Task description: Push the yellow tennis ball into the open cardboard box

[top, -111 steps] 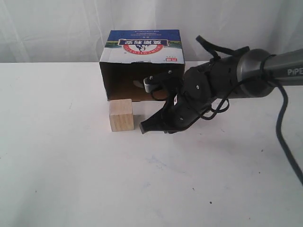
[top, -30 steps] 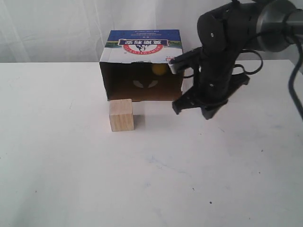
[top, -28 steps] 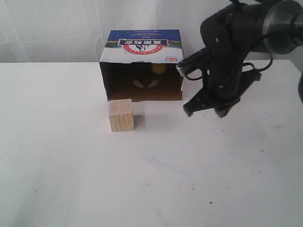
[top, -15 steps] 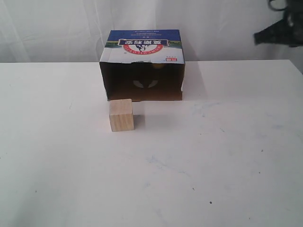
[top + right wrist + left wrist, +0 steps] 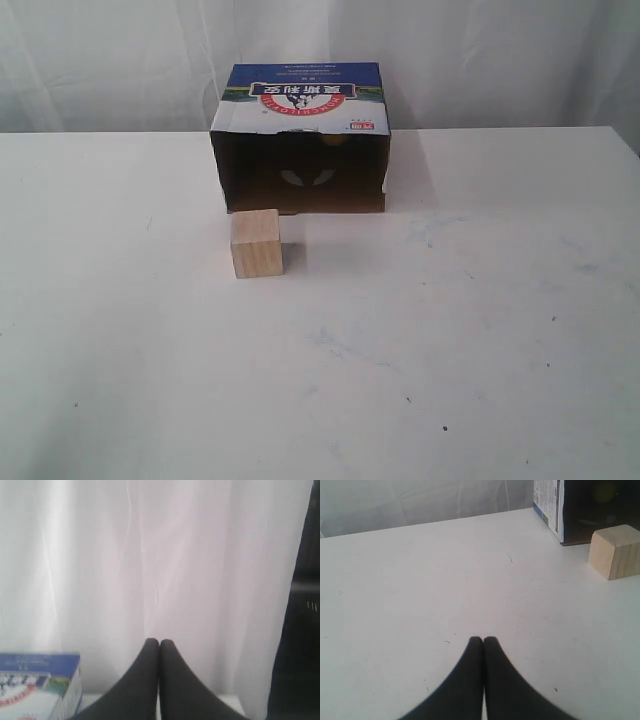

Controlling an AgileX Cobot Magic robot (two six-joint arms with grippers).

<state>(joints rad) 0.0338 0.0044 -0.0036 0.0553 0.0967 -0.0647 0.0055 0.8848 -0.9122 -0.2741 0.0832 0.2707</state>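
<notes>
The left gripper is parked; the right is still moving. Left gripper [image 5: 483, 640]: fingers pressed together, nothing held, low over the white table [image 5: 450, 350]. Right gripper [image 5: 159, 642]: fingers also together, empty, up high and facing the white curtain [image 5: 200, 555]. Neither arm shows in the exterior view.

The yellow tennis ball [image 5: 604, 491] is only a dim yellowish blob in the dark inside of the open cardboard box [image 5: 300, 140], toward the back. It's faint, so I call it in the box but not crisp. No ball is on the open table.

The push looks done to me, so the step now is confirming and keeping clear. I'd hold both arms away from the box mouth and not nudge the carton, since a bump could roll the ball out. I'd also leave alone the wooden cube [image 5: 256, 243], which sits just in front of the opening's left side. For a better check, I'd look in through the left wrist view.

Counts: one ball, one box, one cube, two grippers.
</notes>
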